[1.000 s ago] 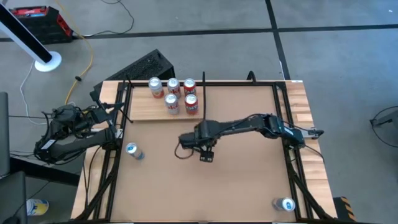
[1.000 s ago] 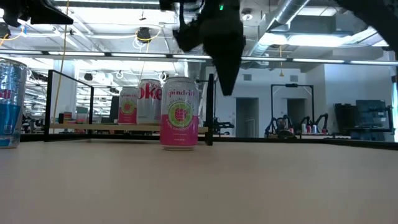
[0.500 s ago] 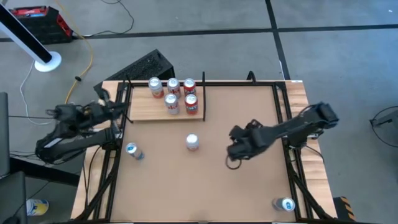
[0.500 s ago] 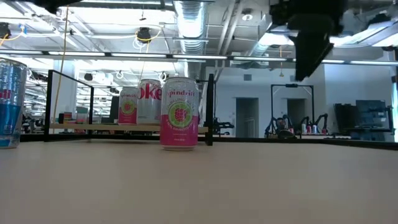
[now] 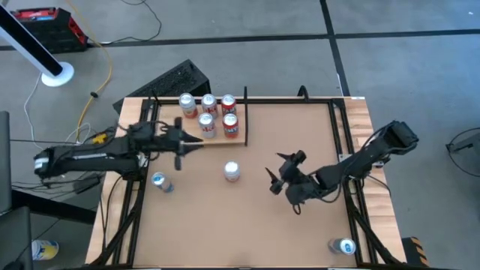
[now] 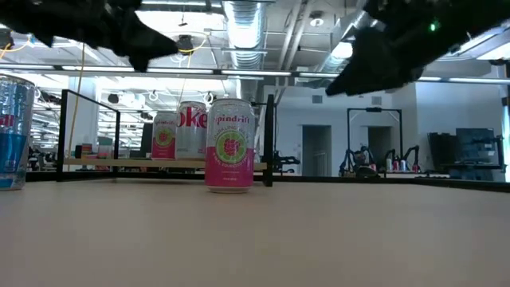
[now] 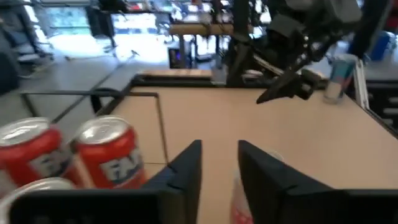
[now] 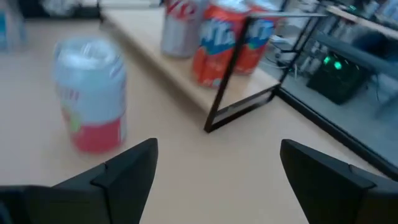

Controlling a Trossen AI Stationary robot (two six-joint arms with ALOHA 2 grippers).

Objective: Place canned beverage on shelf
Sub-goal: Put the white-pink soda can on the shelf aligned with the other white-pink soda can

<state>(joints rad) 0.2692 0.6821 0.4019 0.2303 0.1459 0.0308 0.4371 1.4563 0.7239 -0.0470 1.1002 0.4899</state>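
The pink-and-white can (image 5: pixel 232 172) stands upright and free on the worktop (image 5: pixel 247 225), just in front of the shelf (image 5: pixel 196 132), which already carries five cans (image 5: pixel 208 114) crowded toward its right half. The left end effector (image 5: pixel 182 145) hangs over the front edge of the shelf with its fingers (image 7: pixel 186 167) a narrow gap apart, holding nothing; the gap looks too small to take the can without widening. The right end effector (image 5: pixel 282 174) is to the right of the can, clear of it, with its fingers (image 8: pixel 127 169) spread wide and empty. Risk 1: an approach with the fingers set too narrow, or off the can's centre, is likely to strike the rim and tip or roll the can across the worktop. Risk 2: both arms point toward the same can, so a simultaneous reach invites arm-to-arm contact above it. Risk 3: the black rail (image 5: pixel 245 116) at the shelf's right end and the bare front edge stand in the transfer path; a carry that is too low can catch the can's base and jolt it loose. Risk 4: placement beside the standing group may topple neighbours, so the bare left part of the shelf appears safer. Two further cans, a blue can (image 5: pixel 159 181) at the left frame and another can (image 5: pixel 345 246) near the front right corner, lie outside the likely path.
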